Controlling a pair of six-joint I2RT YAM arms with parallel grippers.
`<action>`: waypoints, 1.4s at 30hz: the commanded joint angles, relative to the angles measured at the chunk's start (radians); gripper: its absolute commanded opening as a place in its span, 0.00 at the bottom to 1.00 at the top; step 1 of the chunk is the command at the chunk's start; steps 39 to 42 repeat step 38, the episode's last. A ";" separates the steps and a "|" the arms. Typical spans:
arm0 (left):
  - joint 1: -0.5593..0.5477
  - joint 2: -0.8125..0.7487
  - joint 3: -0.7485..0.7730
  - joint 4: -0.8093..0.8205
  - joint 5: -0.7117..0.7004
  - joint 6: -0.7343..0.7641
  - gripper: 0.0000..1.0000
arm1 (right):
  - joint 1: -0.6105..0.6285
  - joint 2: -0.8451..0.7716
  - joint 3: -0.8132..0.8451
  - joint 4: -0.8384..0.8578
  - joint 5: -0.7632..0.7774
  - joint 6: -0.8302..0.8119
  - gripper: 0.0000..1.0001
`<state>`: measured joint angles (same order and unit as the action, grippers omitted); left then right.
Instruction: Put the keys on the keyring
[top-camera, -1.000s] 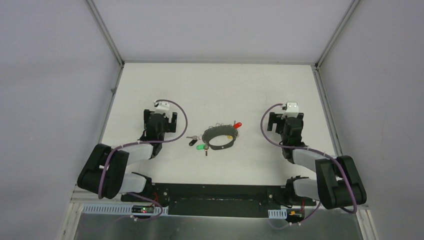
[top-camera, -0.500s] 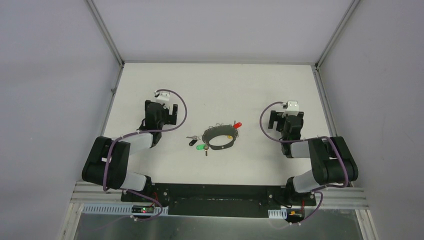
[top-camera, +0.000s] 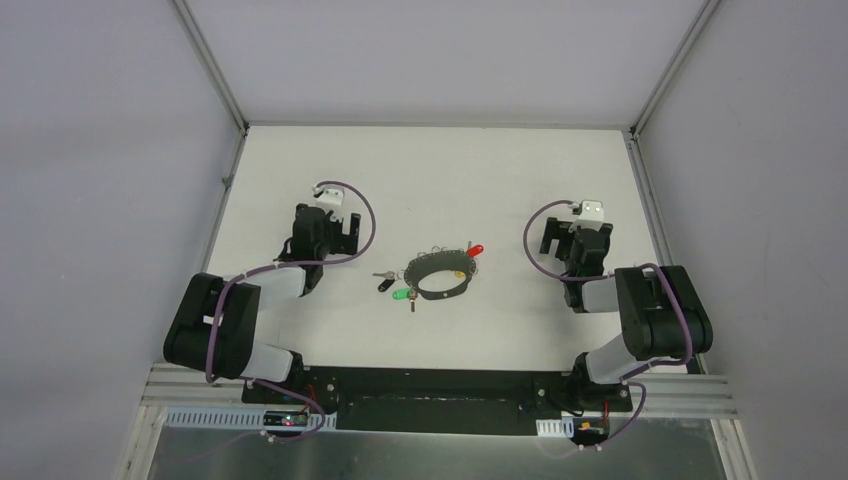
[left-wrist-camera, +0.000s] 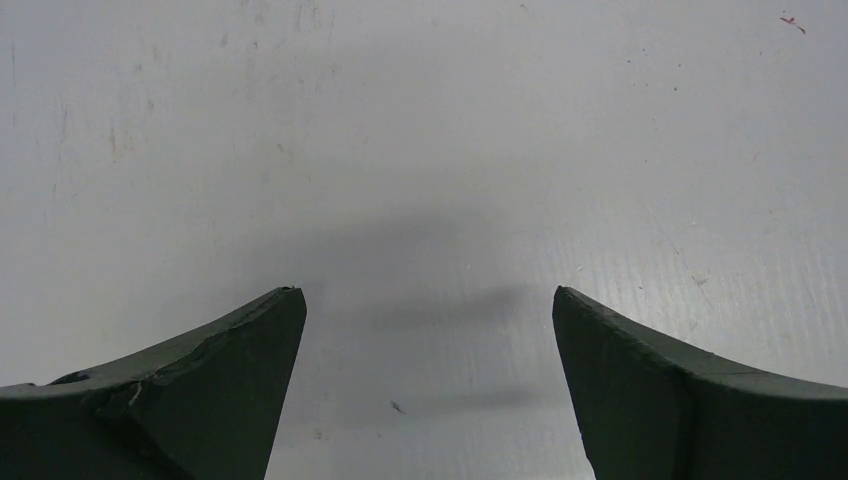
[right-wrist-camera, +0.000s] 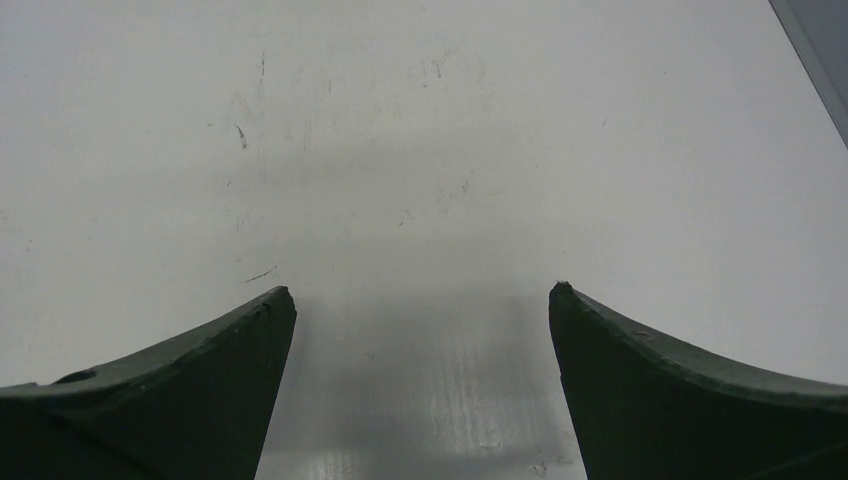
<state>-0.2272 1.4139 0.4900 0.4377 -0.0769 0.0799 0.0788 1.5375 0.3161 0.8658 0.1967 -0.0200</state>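
The keyring (top-camera: 440, 292), a dark grey hoop with small silver split rings on its far rim, lies in the middle of the white table. A red-tagged key (top-camera: 474, 249) sits at its far right rim. A black-tagged key (top-camera: 384, 281) and a green-tagged key (top-camera: 402, 295) lie at its left side. My left gripper (top-camera: 333, 234) is open and empty, left of the hoop; in its wrist view (left-wrist-camera: 428, 300) only bare table shows between the fingers. My right gripper (top-camera: 568, 238) is open and empty, right of the hoop; its wrist view (right-wrist-camera: 420, 295) shows bare table too.
The white table (top-camera: 430, 170) is walled by grey panels on the left, right and back, with metal frame posts (top-camera: 208, 62) at the back corners. A black mounting rail (top-camera: 440, 385) runs along the near edge between the arm bases.
Both arms have folded back and their grippers have moved slightly away from the near edge. The keyring and keys have not moved.
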 joint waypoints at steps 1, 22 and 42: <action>0.009 -0.067 -0.045 0.075 -0.041 -0.044 0.99 | -0.004 0.001 0.026 0.059 0.006 0.017 1.00; 0.109 0.080 -0.145 0.429 -0.034 0.018 0.99 | -0.005 0.001 0.028 0.056 0.004 0.017 1.00; 0.112 0.084 -0.146 0.437 -0.034 0.015 0.99 | -0.005 0.000 0.029 0.050 0.003 0.017 1.00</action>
